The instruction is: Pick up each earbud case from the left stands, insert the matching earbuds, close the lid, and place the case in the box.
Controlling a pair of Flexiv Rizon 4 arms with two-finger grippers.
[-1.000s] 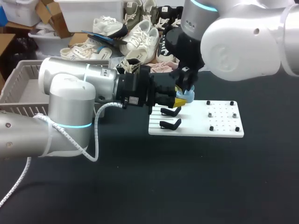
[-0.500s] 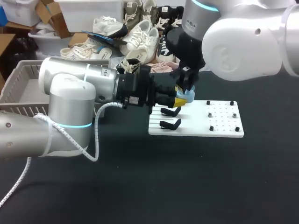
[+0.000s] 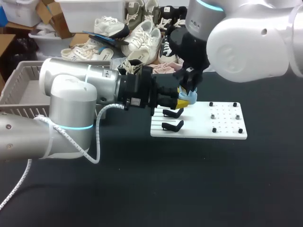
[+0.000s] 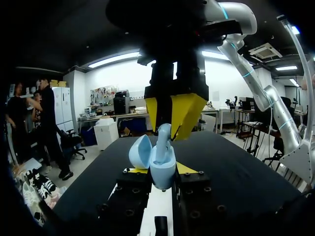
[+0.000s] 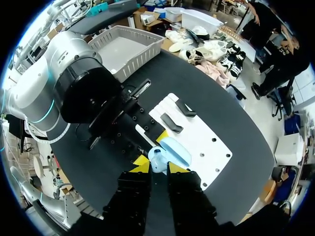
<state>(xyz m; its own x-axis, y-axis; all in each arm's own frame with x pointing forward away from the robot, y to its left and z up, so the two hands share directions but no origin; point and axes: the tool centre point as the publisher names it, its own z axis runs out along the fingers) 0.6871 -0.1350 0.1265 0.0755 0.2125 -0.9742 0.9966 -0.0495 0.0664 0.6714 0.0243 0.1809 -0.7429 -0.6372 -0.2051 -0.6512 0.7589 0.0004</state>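
I work over a black table (image 3: 142, 189), its top matte and dark from near edge to far. Soft light lies across it, with a faint grey sheen.

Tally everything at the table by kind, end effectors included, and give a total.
End effectors: 2 (left end effector, right end effector)
Earbud case: 1
Earbud: 1
Black stands: 2
White board: 1
Grey basket: 1
Total: 8
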